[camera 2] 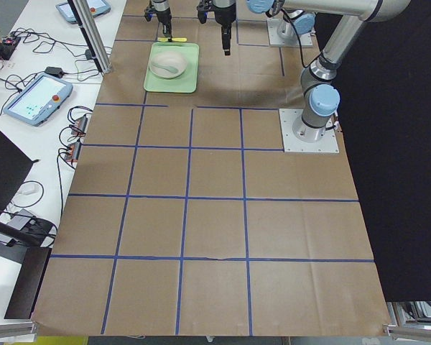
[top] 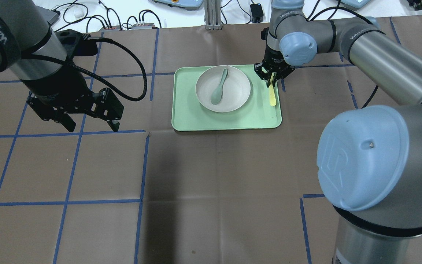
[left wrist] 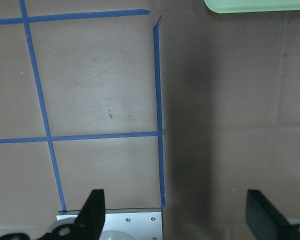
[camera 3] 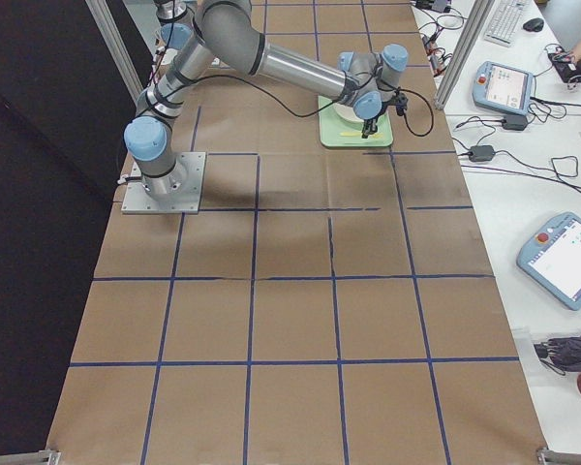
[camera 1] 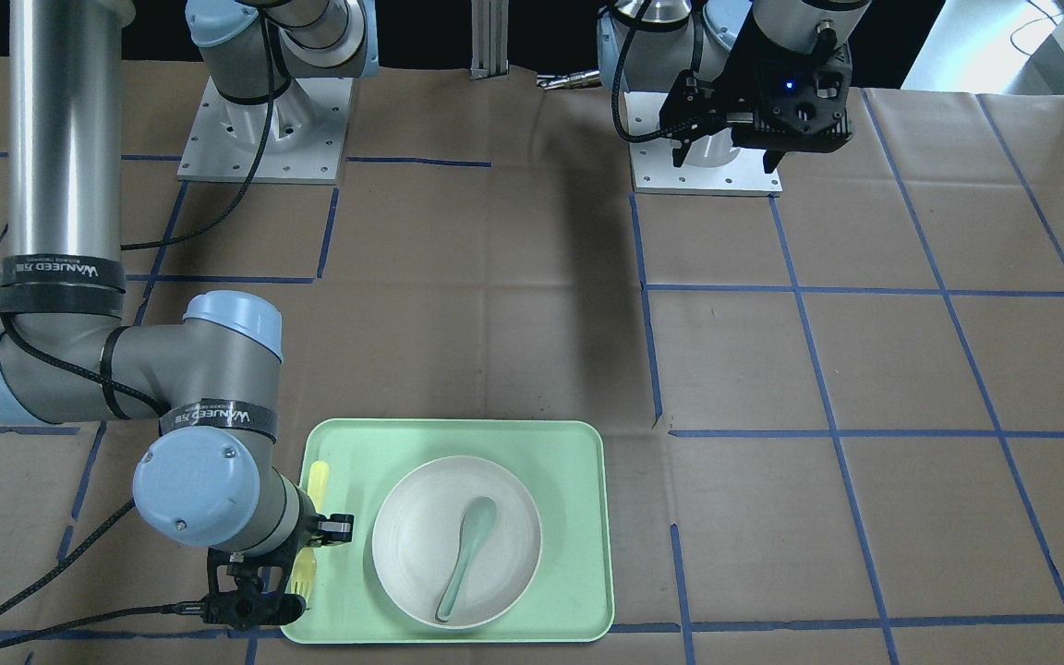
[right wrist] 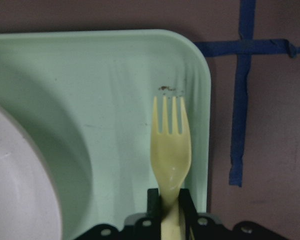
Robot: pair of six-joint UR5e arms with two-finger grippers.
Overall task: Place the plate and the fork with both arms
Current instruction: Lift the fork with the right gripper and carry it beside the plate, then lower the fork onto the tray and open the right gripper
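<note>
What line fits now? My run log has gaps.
right gripper: shut on pale-yellow plastic fork | fork: just above mint-green rectangular tray | left gripper: open, away | round off-white plate: on tray

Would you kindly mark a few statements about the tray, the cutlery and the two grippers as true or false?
1. The spoon lies in the plate. True.
2. The fork lies in the plate too. False: it is held just above the tray beside the plate, near the tray's edge.
3. The left gripper is open and empty above the table. True.
4. The right gripper is open, away from the fork. False: its fingers are closed on the fork's handle.
5. The plate stands on the bare table. False: it stands on the tray.
</note>
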